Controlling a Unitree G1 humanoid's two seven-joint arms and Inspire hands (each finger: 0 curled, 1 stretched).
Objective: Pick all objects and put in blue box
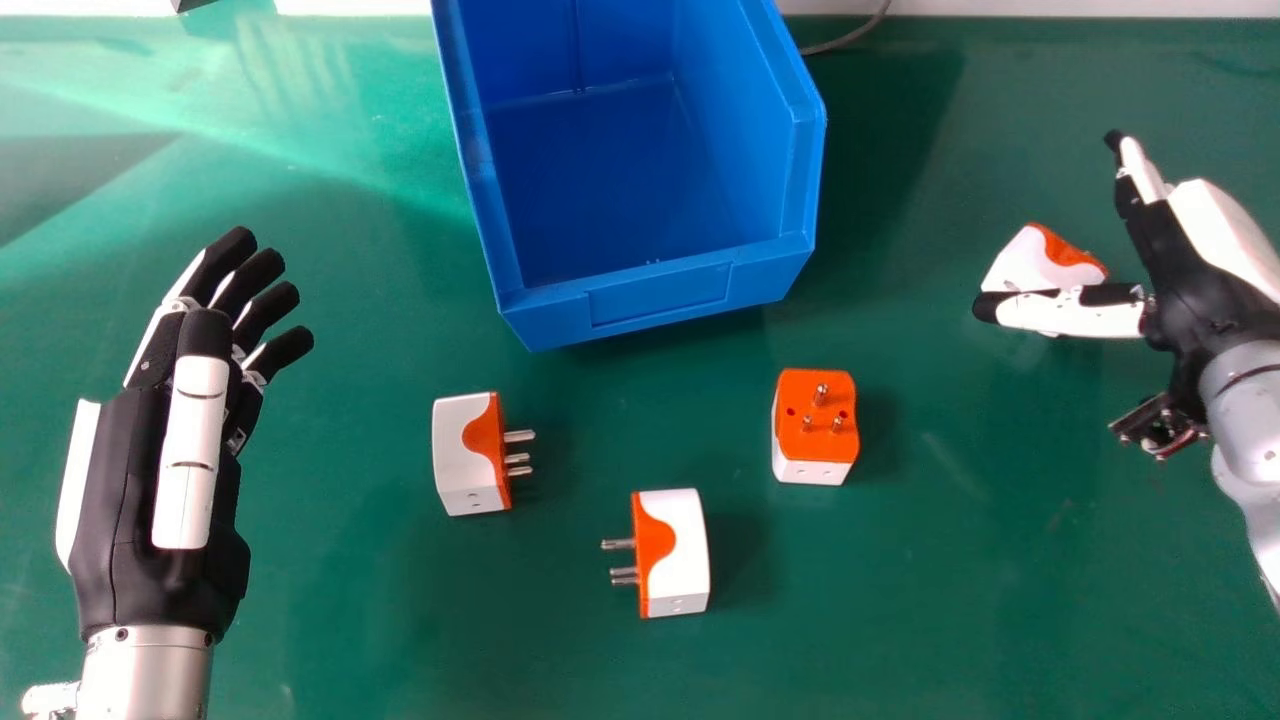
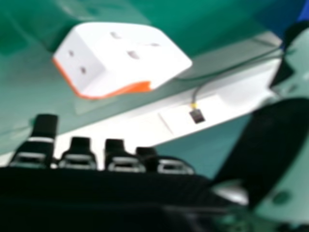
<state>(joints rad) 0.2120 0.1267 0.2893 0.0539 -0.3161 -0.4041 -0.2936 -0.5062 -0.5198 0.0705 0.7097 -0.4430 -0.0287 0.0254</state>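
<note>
My right hand (image 1: 1190, 270) is open at the right of the head view, its thumb crossing in front of a white and orange adapter (image 1: 1030, 262). In the right hand view, that adapter (image 2: 130, 58) lies beyond the fingertips of my right hand (image 2: 77, 157), with a gap between. My left hand (image 1: 170, 440) is open and holds nothing, left of the other adapters. One adapter (image 1: 465, 450) lies with pins pointing right, another (image 1: 680, 550) with pins pointing left, and a third (image 1: 815, 425) has its pins up. The blue box (image 1: 655, 295) has bare floor showing inside.
Green table surface (image 1: 400, 620) surrounds the adapters. A dark cable (image 1: 850, 40) runs behind the box's right side. In the right hand view, a cable (image 2: 231, 65) with a dark connector (image 2: 197, 115) lies past the adapter, by a white strip.
</note>
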